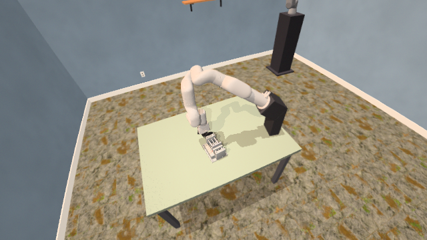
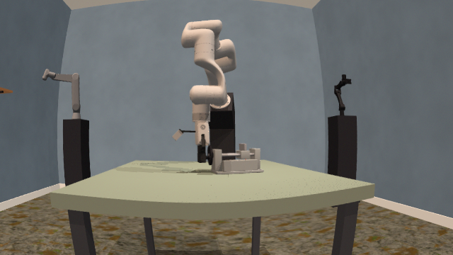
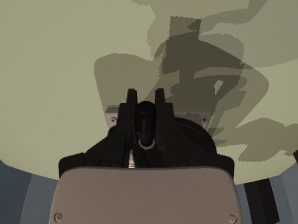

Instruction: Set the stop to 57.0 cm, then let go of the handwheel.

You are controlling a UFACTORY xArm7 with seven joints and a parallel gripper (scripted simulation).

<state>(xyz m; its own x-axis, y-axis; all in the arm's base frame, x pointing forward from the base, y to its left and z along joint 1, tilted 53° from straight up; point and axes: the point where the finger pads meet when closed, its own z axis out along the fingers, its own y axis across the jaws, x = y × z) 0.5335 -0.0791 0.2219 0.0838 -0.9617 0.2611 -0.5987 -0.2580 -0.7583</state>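
Note:
A small grey stop fixture (image 1: pixel 217 151) sits near the middle of the pale green table; it also shows in the exterior view (image 2: pixel 238 161). A black handwheel (image 2: pixel 209 154) is at its left end, on a screw that runs to a grey sliding stop block (image 2: pixel 243 151). My gripper (image 2: pixel 202 153) comes down from above and is shut on the handwheel's handle. In the wrist view the two dark fingers stand close together over the black wheel (image 3: pixel 147 148). In the top view the gripper (image 1: pixel 206 133) is at the fixture's far end.
The arm's black base pedestal (image 1: pixel 275 114) stands at the table's far right edge. Black pedestals with other arms stand off the table, at the left (image 2: pixel 76 152) and at the right (image 2: pixel 341 145).

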